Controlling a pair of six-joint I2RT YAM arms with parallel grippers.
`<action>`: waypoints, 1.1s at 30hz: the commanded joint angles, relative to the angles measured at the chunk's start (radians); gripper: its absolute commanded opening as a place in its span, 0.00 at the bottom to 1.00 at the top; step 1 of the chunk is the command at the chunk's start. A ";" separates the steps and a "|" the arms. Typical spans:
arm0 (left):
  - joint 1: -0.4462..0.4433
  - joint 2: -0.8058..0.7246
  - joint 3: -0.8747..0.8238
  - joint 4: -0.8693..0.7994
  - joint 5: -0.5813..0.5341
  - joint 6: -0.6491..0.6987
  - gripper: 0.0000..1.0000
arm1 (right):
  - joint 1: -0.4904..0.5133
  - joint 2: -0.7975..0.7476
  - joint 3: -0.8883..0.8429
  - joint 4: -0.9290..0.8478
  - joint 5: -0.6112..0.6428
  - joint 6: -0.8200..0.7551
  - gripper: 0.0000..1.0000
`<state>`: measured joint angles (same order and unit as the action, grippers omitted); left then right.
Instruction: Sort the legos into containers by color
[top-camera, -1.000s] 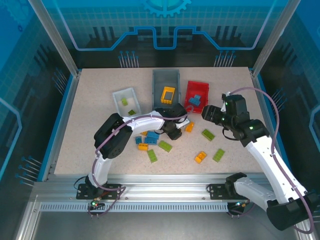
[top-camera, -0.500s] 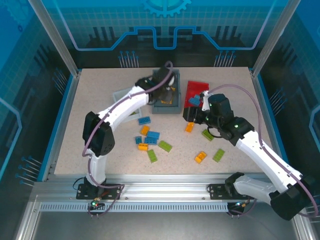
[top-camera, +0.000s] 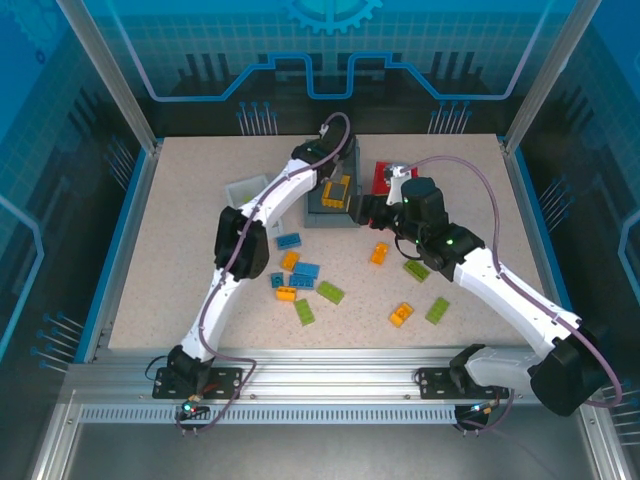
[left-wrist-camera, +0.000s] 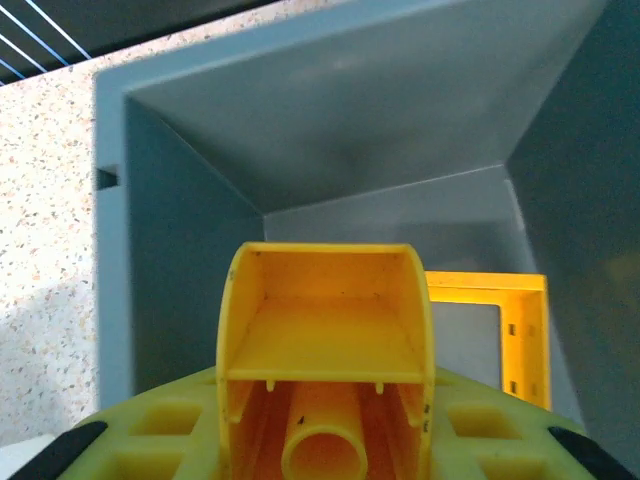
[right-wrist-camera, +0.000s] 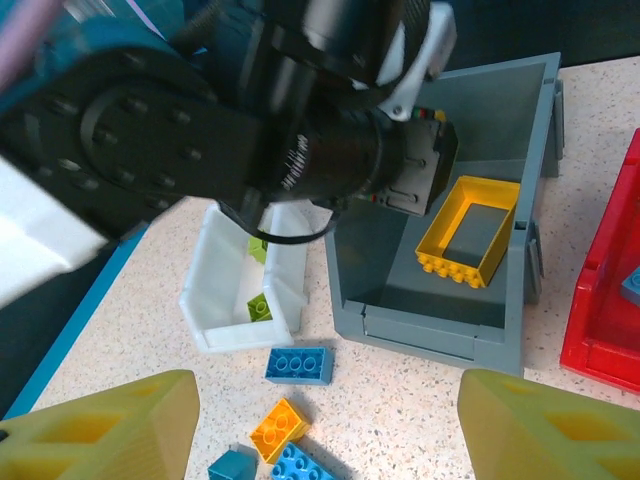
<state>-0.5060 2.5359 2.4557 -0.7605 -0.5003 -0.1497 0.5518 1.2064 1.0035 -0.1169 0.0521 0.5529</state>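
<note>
Yellow brick (left-wrist-camera: 325, 340), in left pincer (left-wrist-camera: 325, 450) (above bin (left-wrist-camera: 330, 110))

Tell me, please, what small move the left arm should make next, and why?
Probably open the left gripper and release: it holds a small yellow plastic brick above the open grey plastic bin, where a larger yellow open-frame piece already lies, so the colours match.

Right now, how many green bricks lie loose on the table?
4 green bricks: two left of centre, two further right; more may be hidden.
</note>
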 joint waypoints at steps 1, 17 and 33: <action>0.002 0.026 0.047 0.059 -0.066 0.016 0.14 | 0.012 -0.009 0.003 0.029 0.018 0.011 0.70; -0.009 -0.012 0.037 0.013 -0.029 -0.029 0.49 | 0.013 -0.034 -0.035 -0.015 0.006 0.030 0.71; -0.079 -0.581 -0.488 0.052 0.008 -0.228 0.46 | 0.136 -0.090 -0.090 -0.170 0.106 -0.032 0.68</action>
<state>-0.5816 2.1235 2.0998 -0.7197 -0.5198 -0.2638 0.6380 1.1328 0.9447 -0.2157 0.1055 0.5491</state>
